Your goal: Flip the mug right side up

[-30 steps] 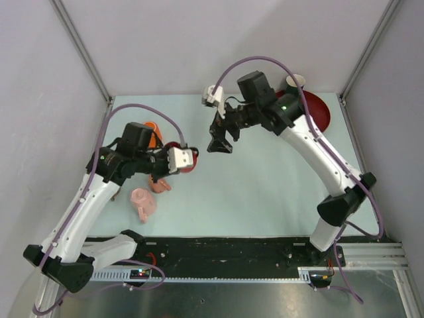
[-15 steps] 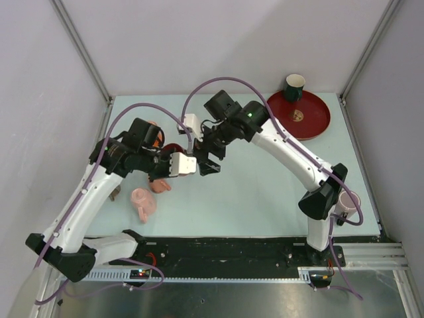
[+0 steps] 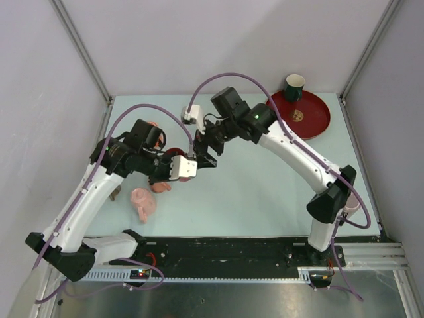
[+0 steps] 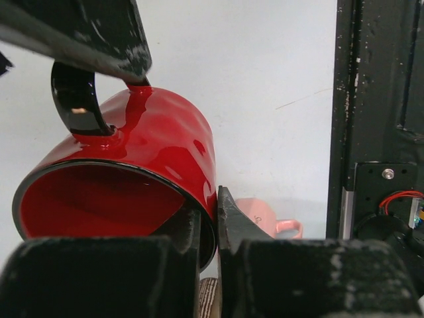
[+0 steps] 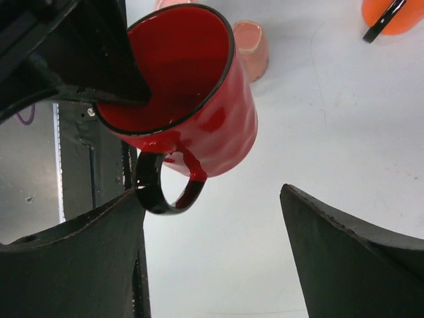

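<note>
Red mug (image 4: pixel 152 146) in air over table (image 3: pixel 265 192), left-centre, tipped sideways; L jaws pinch its rim wall. Black handle (image 5: pixel 162 189) lies betw. R jaws, spread wide; contact unclear.

Top view: red mug (image 3: pixel 173 150) mostly hidden under left arm (image 3: pixel 126 162). Right wrist: orange mug (image 5: pixel 392 14) cut off by top edge. Left wrist: pink mug (image 4: pixel 268 224) half hidden behind left gripper (image 4: pixel 211 211).
</note>
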`<state>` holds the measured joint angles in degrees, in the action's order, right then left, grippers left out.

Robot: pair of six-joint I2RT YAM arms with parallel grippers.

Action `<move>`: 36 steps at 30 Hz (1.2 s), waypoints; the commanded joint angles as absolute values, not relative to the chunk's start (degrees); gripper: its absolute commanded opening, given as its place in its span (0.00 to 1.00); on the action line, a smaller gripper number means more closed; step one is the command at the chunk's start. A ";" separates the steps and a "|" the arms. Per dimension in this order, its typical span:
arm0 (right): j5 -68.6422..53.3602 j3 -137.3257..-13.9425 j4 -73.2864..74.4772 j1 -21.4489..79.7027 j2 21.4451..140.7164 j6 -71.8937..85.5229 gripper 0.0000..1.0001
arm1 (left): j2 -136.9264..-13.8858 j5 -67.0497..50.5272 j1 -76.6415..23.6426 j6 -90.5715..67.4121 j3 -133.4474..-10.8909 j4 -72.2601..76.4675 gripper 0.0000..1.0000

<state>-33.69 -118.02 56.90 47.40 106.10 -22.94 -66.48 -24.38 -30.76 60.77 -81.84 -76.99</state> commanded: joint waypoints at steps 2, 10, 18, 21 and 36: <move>-37.41 -116.81 51.28 48.50 101.14 -27.91 0.86 | -65.64 -28.03 -31.11 59.43 -86.25 -76.79 0.00; -31.16 -132.05 65.82 50.94 111.58 -31.53 0.78 | -66.88 -27.72 -31.19 59.14 -87.86 -77.08 0.00; -27.39 -135.63 69.93 52.19 114.29 -33.07 0.71 | -68.08 -27.63 -31.17 58.69 -89.57 -77.00 0.00; -25.86 -134.11 70.17 52.33 113.97 -33.15 0.66 | -68.30 -27.48 -31.17 58.96 -89.74 -77.09 0.00; -22.01 -126.87 61.46 52.06 110.25 -28.78 0.00 | -69.67 -25.97 -31.13 57.52 -92.09 -77.07 0.28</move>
<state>-25.12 -131.79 69.91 53.41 113.47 -33.80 -70.85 -24.10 -30.44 57.41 -88.09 -80.99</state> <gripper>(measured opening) 0.205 0.126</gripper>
